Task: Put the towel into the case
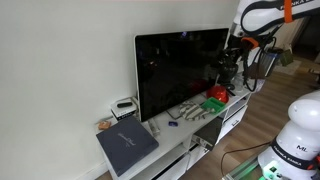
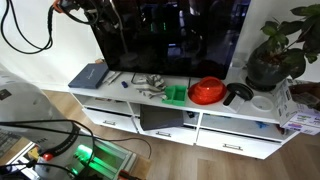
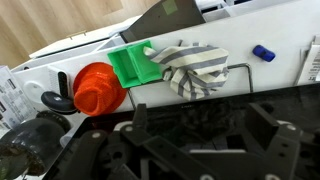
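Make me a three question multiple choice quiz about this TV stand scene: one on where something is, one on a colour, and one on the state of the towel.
1. Where does the towel lie?
A) on the floor
B) on the white stand, beside the green case
C) in the plant pot

2. What colour is the round object on the case's other side?
A) blue
B) yellow
C) red

3. What state is the towel in?
A) crumpled, outside the case
B) folded inside the case
C) hanging from the TV

Answers:
1 B, because the wrist view shows it on the stand top right next to the case.
2 C, because it looks red-orange in the wrist view and in both exterior views.
3 A, because the striped cloth is bunched up on the stand, not in the case.
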